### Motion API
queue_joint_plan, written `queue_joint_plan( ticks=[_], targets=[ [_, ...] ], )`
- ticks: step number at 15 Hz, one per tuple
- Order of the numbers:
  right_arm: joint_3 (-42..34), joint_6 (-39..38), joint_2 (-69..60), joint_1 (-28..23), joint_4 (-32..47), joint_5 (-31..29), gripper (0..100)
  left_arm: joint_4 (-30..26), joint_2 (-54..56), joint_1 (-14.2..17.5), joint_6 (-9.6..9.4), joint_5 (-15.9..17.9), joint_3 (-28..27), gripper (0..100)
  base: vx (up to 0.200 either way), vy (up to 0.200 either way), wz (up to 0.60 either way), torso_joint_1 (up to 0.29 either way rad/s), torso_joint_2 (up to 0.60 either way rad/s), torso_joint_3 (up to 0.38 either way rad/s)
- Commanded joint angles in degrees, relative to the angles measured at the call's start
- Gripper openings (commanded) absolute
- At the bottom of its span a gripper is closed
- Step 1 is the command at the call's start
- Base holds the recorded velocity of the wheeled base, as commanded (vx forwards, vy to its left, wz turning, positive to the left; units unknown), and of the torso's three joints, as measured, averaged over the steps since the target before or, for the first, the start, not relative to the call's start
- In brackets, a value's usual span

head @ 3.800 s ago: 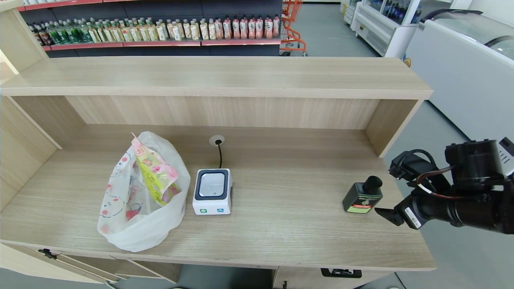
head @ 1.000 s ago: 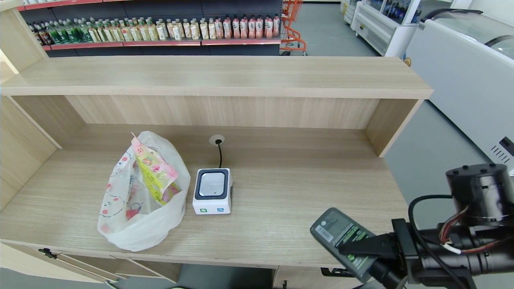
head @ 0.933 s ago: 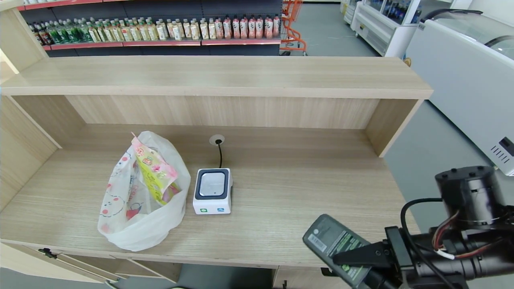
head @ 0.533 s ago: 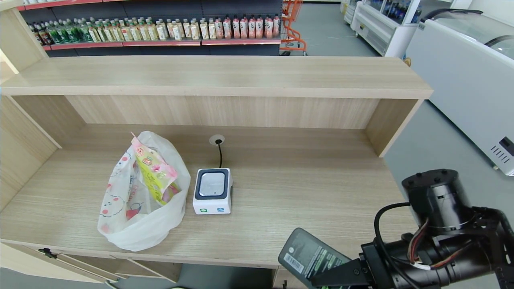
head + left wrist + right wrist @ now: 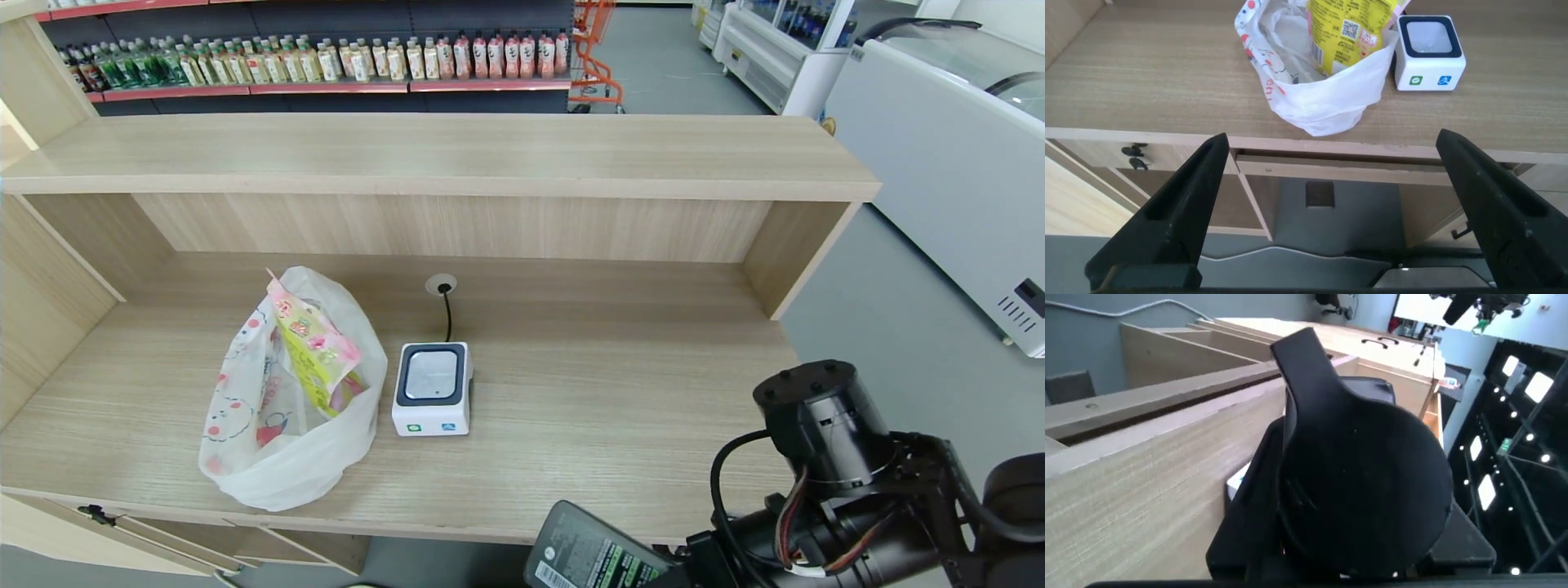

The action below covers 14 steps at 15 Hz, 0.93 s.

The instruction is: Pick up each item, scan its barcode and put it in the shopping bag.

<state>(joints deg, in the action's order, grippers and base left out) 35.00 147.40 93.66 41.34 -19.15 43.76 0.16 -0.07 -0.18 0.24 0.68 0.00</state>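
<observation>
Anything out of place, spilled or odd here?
Nothing is spilled or damaged. One oddity: the right gripper holds the dark bottle near the front edge of the counter, barcode label facing up, apart from the scanner, whose window also faces up. The snack packet pokes tilted out of the shopping bag.

The right arm (image 5: 865, 523) is matte black, its stout cylindrical joint (image 5: 820, 420) capped with small screws (image 5: 815, 369), trailing a looped black cable (image 5: 717, 482) and red-white wires (image 5: 790, 514); the left pincer (image 5: 1331, 159) has flat black wedge fingers (image 5: 1180, 216).
</observation>
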Motion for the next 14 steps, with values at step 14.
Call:
queue_joint_plan(
  ticks=[14],
  targets=[
    [-0.19, 7.20, 0.73, 0.85, -13.54, 3.70, 0, 0.02, -0.01, 0.01, 0.02, 0.02, 0.00, 100, 0.000, 0.000, 0.00, 0.000, 0.00, 0.000]
  ],
)
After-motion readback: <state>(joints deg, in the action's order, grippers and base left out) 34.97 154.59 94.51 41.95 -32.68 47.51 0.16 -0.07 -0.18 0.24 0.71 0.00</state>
